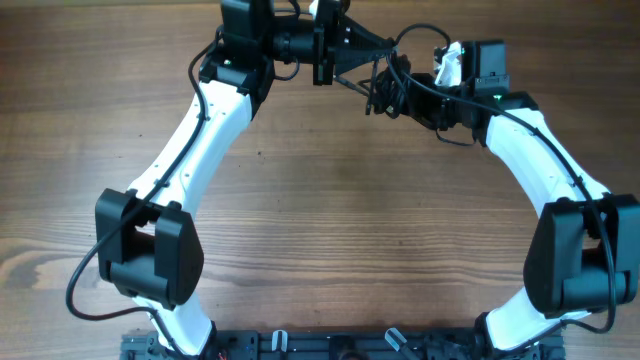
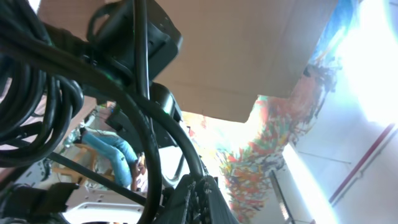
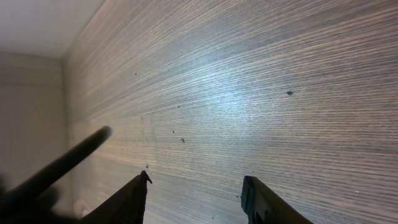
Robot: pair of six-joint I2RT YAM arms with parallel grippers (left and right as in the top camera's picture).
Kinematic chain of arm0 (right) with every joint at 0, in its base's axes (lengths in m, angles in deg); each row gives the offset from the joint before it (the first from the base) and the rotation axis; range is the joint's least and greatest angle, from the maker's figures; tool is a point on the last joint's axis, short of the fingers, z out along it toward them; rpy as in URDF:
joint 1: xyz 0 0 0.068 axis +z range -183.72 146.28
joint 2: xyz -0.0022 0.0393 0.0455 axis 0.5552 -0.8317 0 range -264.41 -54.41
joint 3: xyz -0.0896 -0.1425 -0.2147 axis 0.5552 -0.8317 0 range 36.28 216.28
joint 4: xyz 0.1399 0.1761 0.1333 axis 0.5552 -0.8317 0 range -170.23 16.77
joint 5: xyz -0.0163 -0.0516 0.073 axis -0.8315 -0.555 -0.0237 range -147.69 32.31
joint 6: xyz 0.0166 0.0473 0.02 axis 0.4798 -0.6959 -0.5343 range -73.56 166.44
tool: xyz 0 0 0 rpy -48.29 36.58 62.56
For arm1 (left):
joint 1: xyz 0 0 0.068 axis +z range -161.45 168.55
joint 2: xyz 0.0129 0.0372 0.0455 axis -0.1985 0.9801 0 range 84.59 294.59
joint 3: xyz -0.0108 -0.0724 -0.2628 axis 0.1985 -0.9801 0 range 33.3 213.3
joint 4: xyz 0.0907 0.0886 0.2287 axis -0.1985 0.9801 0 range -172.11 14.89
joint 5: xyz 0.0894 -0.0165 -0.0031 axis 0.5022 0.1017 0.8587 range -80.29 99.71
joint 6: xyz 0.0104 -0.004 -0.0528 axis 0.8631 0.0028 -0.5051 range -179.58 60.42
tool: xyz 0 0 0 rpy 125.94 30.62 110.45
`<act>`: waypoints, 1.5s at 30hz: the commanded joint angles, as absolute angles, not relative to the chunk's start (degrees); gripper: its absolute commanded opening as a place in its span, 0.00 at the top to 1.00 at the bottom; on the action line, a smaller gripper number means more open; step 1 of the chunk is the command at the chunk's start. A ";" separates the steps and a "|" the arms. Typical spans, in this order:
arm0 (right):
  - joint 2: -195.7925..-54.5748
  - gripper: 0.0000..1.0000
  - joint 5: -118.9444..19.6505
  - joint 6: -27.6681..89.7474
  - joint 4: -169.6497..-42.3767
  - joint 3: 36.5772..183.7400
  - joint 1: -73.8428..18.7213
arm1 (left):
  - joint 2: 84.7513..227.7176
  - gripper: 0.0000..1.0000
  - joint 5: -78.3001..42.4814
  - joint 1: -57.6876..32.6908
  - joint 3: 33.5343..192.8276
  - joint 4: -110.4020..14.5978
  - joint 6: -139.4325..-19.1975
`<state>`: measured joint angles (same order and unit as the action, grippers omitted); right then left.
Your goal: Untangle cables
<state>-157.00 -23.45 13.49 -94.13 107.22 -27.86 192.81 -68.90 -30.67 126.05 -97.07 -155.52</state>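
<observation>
The cables (image 1: 385, 85) were bunched at 12 o'clock between the right gripper (image 3: 196, 178), spread wide and empty, and the left gripper (image 1: 335, 50), whose jaws were shut; the knot might be tightened by a blind pull.

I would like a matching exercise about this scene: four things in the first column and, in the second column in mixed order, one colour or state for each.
Column 1
1. cables
2. right claw
3. table
4. left arm's long link

Column 2
A. white
B. open, holding nothing
C. brown wood grain
D. black, bunched together

Pairs: 1-D, 2-B, 3-C, 4-A
</observation>
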 commanded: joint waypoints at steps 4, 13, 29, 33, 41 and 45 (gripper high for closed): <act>-155.69 0.48 -7.19 22.78 -93.70 107.26 -34.00 | 190.34 0.96 -70.43 -30.67 126.97 -97.68 -152.98; -144.14 0.47 -23.28 28.22 -112.54 107.26 -39.00 | 190.34 0.96 -38.96 -31.02 126.95 -47.30 -115.83; -143.79 0.44 -29.42 29.88 -116.49 107.24 -37.47 | 195.26 0.96 -26.96 -36.75 123.98 -42.45 -106.21; -143.79 0.44 -29.44 31.28 -117.28 107.24 -35.86 | 197.07 0.96 -29.03 -36.75 123.93 -42.41 -103.22; -143.79 0.43 -31.36 31.41 -116.82 107.26 -32.34 | 198.71 0.94 -21.03 -36.66 123.93 -38.89 -100.83; -143.79 0.42 -33.24 31.45 -117.04 107.26 -30.11 | 198.76 0.94 -19.68 -34.28 123.93 -36.24 -97.29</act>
